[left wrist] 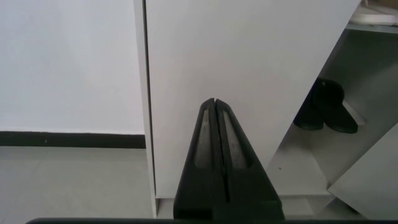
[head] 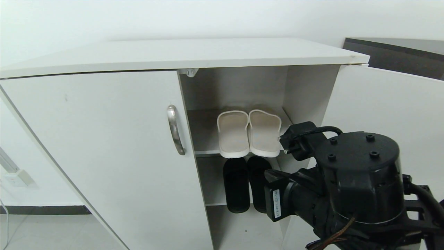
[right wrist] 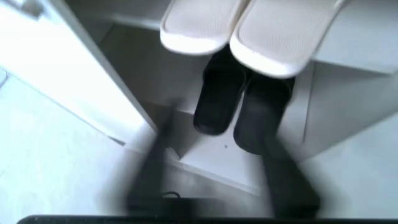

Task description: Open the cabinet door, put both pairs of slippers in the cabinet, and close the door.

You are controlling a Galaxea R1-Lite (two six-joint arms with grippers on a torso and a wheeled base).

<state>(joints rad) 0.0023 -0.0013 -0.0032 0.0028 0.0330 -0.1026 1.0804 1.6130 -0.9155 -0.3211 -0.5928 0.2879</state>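
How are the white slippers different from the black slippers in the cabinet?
The white slippers are pale cream; the black slippers are dark all over. The white slippers sit on the upper shelf, the black slippers on the lower shelf right beneath them. The white slippers catch the light; the black slippers lie in shadow. Both pairs lie flat, side by side, with their ends poking past the shelf edge.

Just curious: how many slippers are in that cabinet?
4: two white slippers on the upper shelf, two black slippers on the shelf below; the closed door could hide more.
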